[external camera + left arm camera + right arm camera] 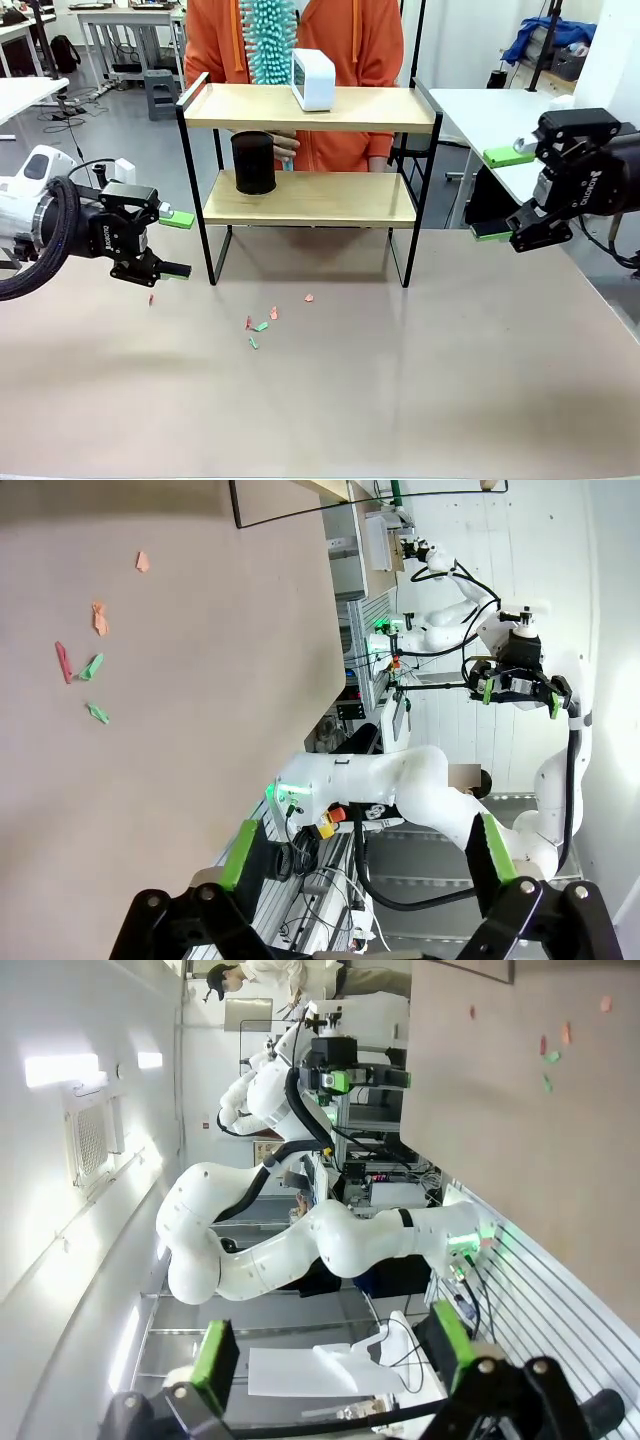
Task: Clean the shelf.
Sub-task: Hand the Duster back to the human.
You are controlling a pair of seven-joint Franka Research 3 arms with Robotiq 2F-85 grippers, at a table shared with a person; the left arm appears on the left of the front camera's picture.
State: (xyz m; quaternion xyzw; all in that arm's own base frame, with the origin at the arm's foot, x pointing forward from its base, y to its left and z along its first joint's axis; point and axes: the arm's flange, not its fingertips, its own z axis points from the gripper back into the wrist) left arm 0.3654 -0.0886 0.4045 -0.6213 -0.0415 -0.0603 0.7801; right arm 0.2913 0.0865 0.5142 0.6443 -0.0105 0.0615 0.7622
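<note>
Across the tan table (420, 400) the shelf (310, 108) stands mid-far, our left gripper (168, 243) and right gripper (503, 195) both spread and empty, and careless reaching could topple its black cup (254, 162) or white box (313, 79).

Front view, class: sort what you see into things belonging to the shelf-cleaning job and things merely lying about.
Belonging to the job:
- shelf
- teal duster, held by the person
- black cylinder
- white device

Lying about:
- paper scraps on the table
</note>
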